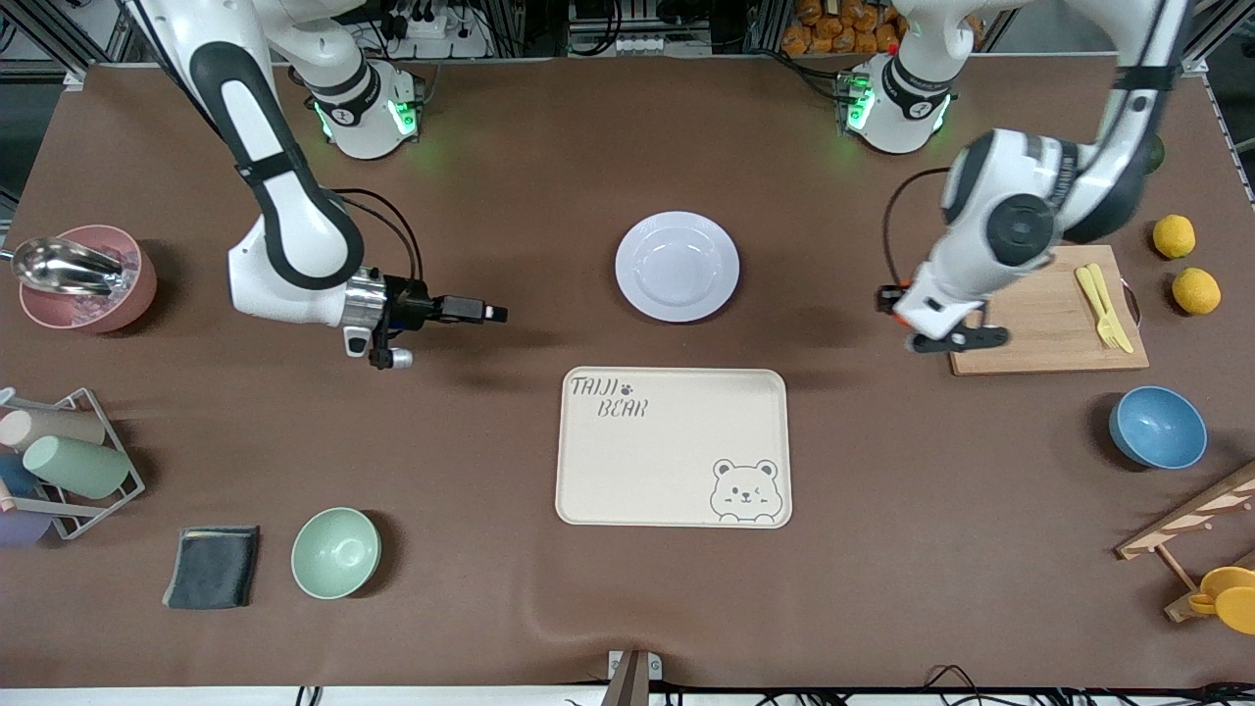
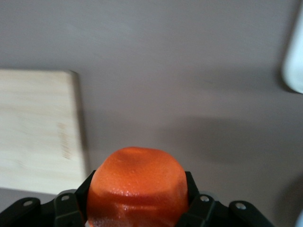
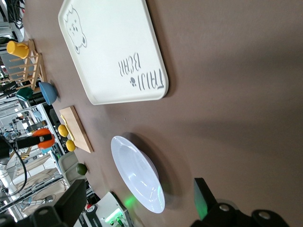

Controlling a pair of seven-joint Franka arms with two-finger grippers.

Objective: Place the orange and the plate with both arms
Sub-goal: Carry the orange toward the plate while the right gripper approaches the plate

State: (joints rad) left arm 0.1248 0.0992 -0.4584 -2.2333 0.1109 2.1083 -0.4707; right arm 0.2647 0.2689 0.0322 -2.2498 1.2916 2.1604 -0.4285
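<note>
One white plate out in the middle, one cream bear tray below it. One orange, gripped up in the air. Two yellow lemons side by side, one dark green fruit. Bowls: one pale green, one blue, one pink, so three. One wooden cutting board, one dark folded cloth.

The left arm hid most of the orange in the front view. The left wrist view's edge cut off the plate, and the cutting board was blurred.
</note>
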